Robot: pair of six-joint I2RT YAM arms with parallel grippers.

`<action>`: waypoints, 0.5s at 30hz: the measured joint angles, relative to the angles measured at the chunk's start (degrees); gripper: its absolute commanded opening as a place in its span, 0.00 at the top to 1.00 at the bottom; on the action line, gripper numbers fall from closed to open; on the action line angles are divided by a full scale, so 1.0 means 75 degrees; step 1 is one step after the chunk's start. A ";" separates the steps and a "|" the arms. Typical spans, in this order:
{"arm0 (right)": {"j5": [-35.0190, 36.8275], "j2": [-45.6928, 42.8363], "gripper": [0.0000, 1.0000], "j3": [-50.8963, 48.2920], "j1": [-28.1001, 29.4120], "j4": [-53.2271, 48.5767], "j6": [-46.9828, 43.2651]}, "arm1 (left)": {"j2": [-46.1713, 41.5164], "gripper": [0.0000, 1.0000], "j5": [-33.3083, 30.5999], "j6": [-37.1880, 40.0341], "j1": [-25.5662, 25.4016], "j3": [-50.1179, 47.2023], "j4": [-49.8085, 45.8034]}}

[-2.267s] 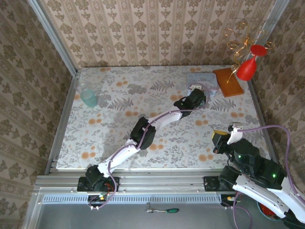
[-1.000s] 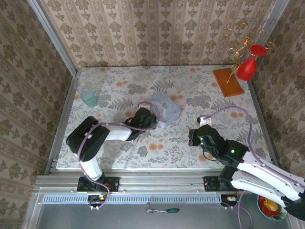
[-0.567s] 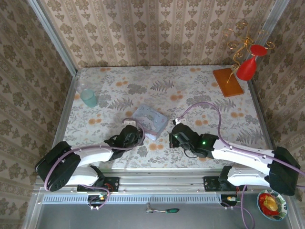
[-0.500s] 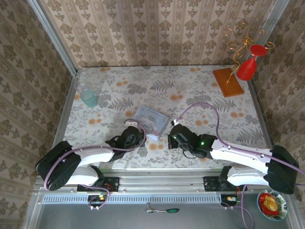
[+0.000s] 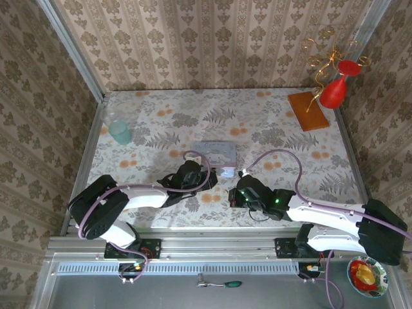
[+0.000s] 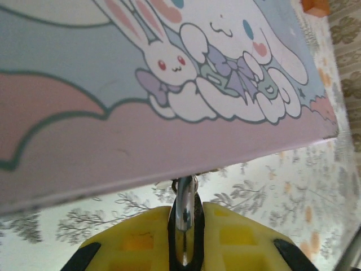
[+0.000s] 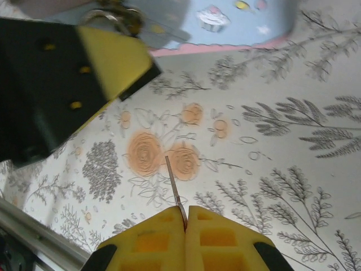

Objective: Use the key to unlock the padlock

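In the left wrist view my left gripper (image 6: 185, 240) is shut on the padlock (image 6: 184, 217). Its silvery shackle and dark body sit upright between the yellow fingers (image 6: 135, 240), just under the edge of the pale blue cartoon tin (image 6: 169, 73). From above, the left gripper (image 5: 203, 172) sits at the tin's (image 5: 216, 153) near-left side. My right gripper (image 7: 186, 217) is shut on the key (image 7: 174, 189), whose thin blade sticks out forward over the tabletop. The right gripper (image 5: 235, 195) is a little right of the left one, which appears black and yellow (image 7: 110, 62) up left of the key.
A teal cup (image 5: 119, 132) stands at the left. An orange slab (image 5: 308, 111) and a red goblet (image 5: 335, 91) sit at the far right corner. Walls close in three sides of the flowered table (image 5: 161, 122). A screwdriver (image 5: 225, 283) lies below the near rail.
The left gripper has moved left and nearer, and the tin has shifted with it. The right gripper has slid left and nearer. Both stay shut.
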 measured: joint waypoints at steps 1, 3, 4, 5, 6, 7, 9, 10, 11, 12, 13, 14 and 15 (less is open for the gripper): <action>-0.0117 0.0000 1.00 -0.0128 -0.0134 0.0166 0.0149 | 0.0000 1.00 0.0070 -0.0108 0.0000 0.0000 0.0026; -0.0411 -0.0003 1.00 -0.0458 -0.0449 0.0603 0.0455 | 0.0000 1.00 0.0187 -0.0315 0.0000 0.0000 0.0085; -0.0542 0.0000 1.00 -0.0595 -0.0574 0.0799 0.0586 | 0.0000 1.00 0.0233 -0.0402 0.0000 0.0000 0.0117; -0.0662 0.0000 1.00 -0.0729 -0.0685 0.0997 0.0729 | 0.0000 1.00 0.0274 -0.0487 0.0000 0.0000 0.0163; -0.0749 0.0000 1.00 -0.0825 -0.0778 0.1142 0.0822 | 0.0000 1.00 0.0315 -0.0568 0.0000 0.0000 0.0204; -0.0810 -0.0003 1.00 -0.0877 -0.0828 0.1207 0.0903 | 0.0000 1.00 0.0347 -0.0629 0.0000 0.0000 0.0230; -0.0947 -0.0009 1.00 -0.0918 -0.0886 0.1390 0.1000 | 0.0003 1.00 0.0393 -0.0758 0.0000 -0.0003 0.0323; -0.1055 -0.0023 1.00 -0.0921 -0.0938 0.1510 0.1046 | 0.0003 1.00 0.0417 -0.0810 0.0000 -0.0003 0.0385; -0.1137 -0.0041 1.00 -0.0933 -0.0982 0.1614 0.1096 | 0.0003 1.00 0.0440 -0.0868 0.0000 -0.0006 0.0452; -0.1253 -0.0058 1.00 -0.0956 -0.1067 0.1769 0.1142 | 0.0017 1.00 0.0469 -0.0924 0.0003 -0.0006 0.0527; -0.1349 -0.0067 1.00 -0.0973 -0.1174 0.1883 0.1172 | 0.0047 1.00 0.0498 -0.0970 0.0003 -0.0006 0.0609; -0.1437 -0.0067 1.00 -0.0994 -0.1291 0.1973 0.1186 | 0.0085 1.00 0.0513 -0.0985 0.0003 -0.0006 0.0673; -0.1515 -0.0067 1.00 -0.1005 -0.1402 0.2020 0.1201 | 0.0137 1.00 0.0551 -0.1008 0.0000 -0.0006 0.0743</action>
